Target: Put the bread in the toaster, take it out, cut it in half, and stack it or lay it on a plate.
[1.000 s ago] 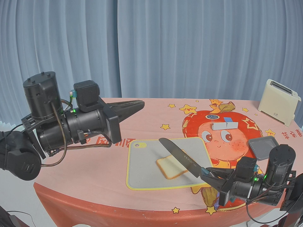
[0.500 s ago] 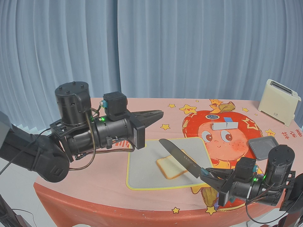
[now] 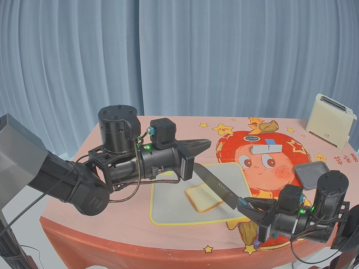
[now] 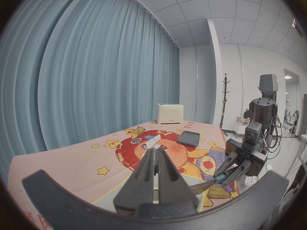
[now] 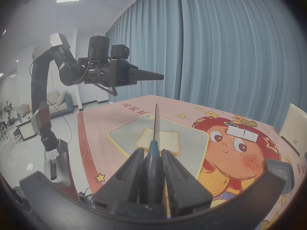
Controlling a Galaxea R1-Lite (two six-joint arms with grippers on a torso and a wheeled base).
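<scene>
A slice of bread [image 3: 202,199] lies flat on the grey, yellow-rimmed cutting board [image 3: 168,202]. My right gripper [image 3: 244,205] is at the board's near right corner, shut on the teal handle of a knife [image 3: 215,185]. The blade slants up over the bread, on edge above it [image 5: 156,122]. My left gripper [image 3: 207,142] hovers shut and empty above the board's far edge, pointing right, its tip near the knife's point. The cream toaster [image 3: 331,120] stands at the far right. A grey plate [image 3: 310,173] lies right of the board.
A small white and blue block [image 3: 266,148] rests on the cartoon tablecloth beyond the board. The table's front edge runs just below the board. Curtains hang behind the table.
My left arm has swung right from the table's left side to above the board's far edge, still shut. The right gripper and knife have barely moved.
</scene>
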